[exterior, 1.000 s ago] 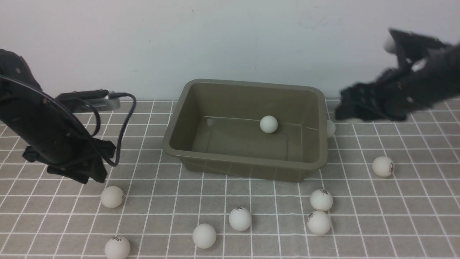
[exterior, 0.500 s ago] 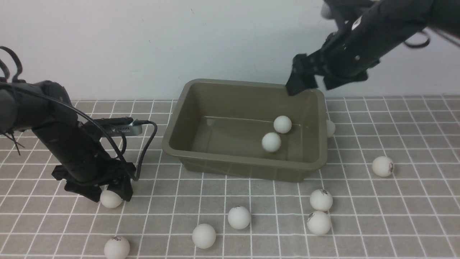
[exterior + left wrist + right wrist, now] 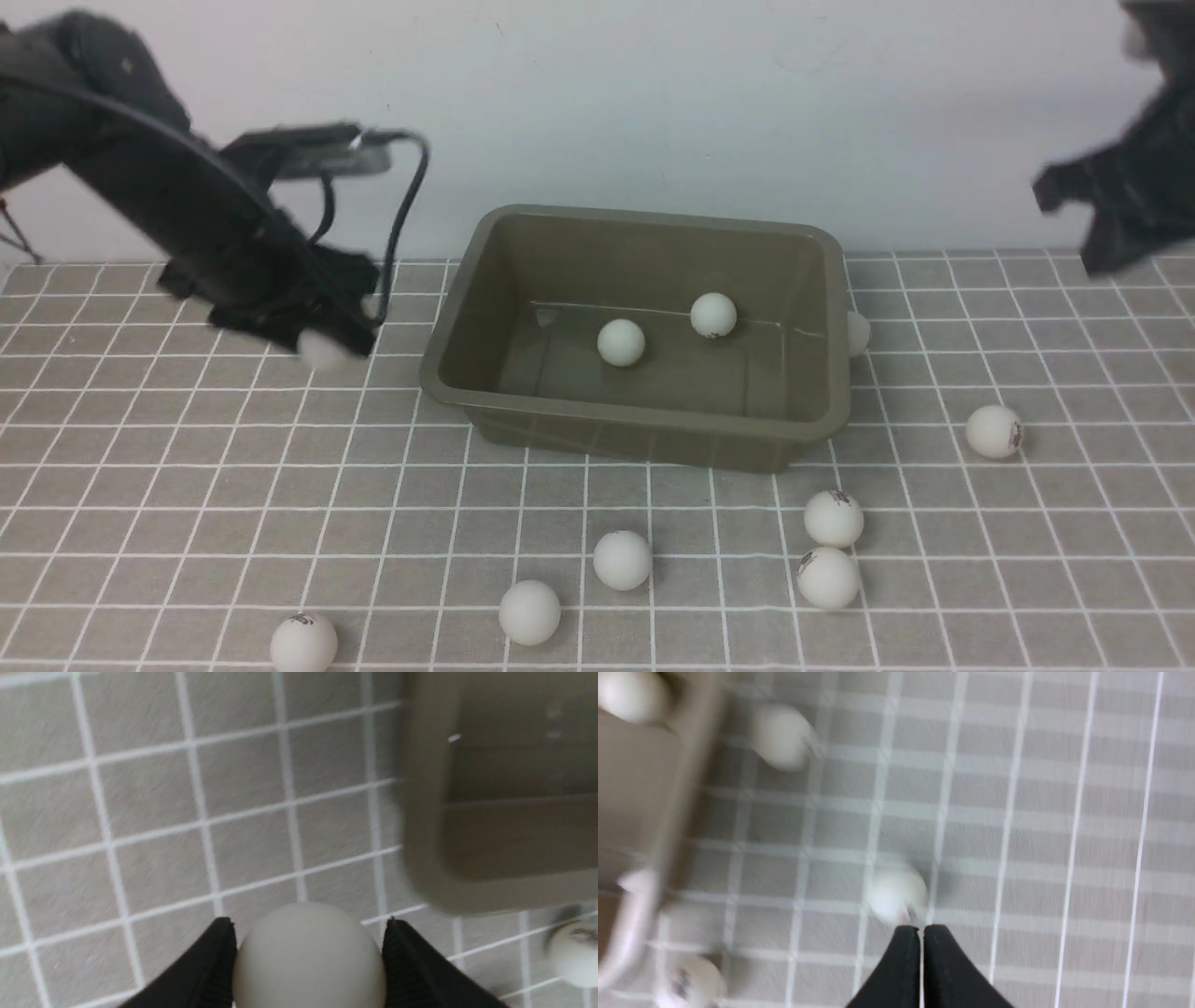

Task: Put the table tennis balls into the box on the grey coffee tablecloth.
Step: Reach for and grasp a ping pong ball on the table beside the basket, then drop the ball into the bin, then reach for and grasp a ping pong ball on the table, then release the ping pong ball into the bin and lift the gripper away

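Observation:
The olive-brown box (image 3: pixel 644 425) stands mid-cloth on the grey coffee tablecloth (image 3: pixel 168 485). Two table tennis balls (image 3: pixel 621 343) (image 3: pixel 713 315) lie inside it. My left gripper (image 3: pixel 322 347) hangs above the cloth just left of the box, shut on a white ball (image 3: pixel 308 956) that fills the gap between its fingers (image 3: pixel 210 961). The box's corner (image 3: pixel 420 877) shows ahead in the left wrist view. My right gripper (image 3: pixel 1097 224), blurred, is raised at the far right. Its jaws (image 3: pixel 921 928) are shut with nothing between them, above a loose ball (image 3: pixel 896 893).
Loose balls (image 3: pixel 302 643) lie on the cloth in front of the box (image 3: pixel 623 560) (image 3: pixel 529 612). A pair of balls (image 3: pixel 834 518) (image 3: pixel 827 578) sits front right, another ball (image 3: pixel 994 431) further right. One ball (image 3: pixel 859 333) rests behind the box's right rim. A white wall backs the table.
My left gripper closed on a ball at the front left and lifted it up beside the box. My right gripper swung from over the box to the far right and shut. One ball in the box rolled left.

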`<act>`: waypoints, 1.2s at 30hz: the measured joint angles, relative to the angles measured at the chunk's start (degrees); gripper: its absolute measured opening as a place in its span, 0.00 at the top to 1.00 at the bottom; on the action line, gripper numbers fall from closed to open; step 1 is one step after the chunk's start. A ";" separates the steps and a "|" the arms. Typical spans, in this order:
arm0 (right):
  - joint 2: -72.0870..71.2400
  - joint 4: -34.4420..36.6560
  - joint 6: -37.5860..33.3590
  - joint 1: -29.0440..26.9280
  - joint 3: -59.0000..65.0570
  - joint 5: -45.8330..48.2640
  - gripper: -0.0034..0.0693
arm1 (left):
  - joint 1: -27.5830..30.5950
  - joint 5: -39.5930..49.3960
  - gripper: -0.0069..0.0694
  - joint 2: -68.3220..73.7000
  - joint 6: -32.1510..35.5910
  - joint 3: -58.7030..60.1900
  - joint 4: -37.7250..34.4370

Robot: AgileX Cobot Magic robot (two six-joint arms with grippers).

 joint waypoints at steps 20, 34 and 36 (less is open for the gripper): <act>14.48 10.38 -2.94 -1.98 13.97 -23.45 0.22 | -12.99 8.50 0.34 14.30 -5.69 -22.89 3.49; 6.01 23.48 -13.37 2.95 -4.34 -9.69 0.45 | -2.33 9.62 0.92 -14.57 -11.14 2.71 14.50; 5.65 25.84 -15.28 7.34 -6.47 -10.72 0.45 | -1.03 9.31 0.92 -18.65 -12.12 12.39 14.50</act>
